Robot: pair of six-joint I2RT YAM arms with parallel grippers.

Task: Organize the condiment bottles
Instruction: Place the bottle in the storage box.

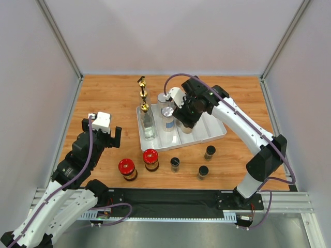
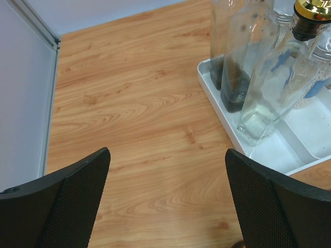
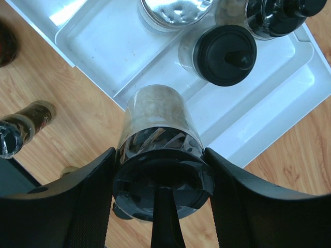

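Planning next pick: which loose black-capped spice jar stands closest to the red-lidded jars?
The leftmost small black-capped spice jar, beside the right-hand red-lidded dark jar; the other two stand farther right.

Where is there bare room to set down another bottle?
Bare wood lies left of the white tray, to the wall, and behind it; the tray's right end is bare. Crowded: the tray's left half, with tall bottles, silver-lidded jars and the right gripper holding a black-capped jar, and the row of jars before the tray.

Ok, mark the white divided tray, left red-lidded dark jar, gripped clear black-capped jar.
White tray (image 1: 212, 130): top view, bare floor.
Left red-lidded jar (image 1: 126, 166): top view, lid.
Gripped jar (image 3: 158, 119): right wrist view, glass wall.
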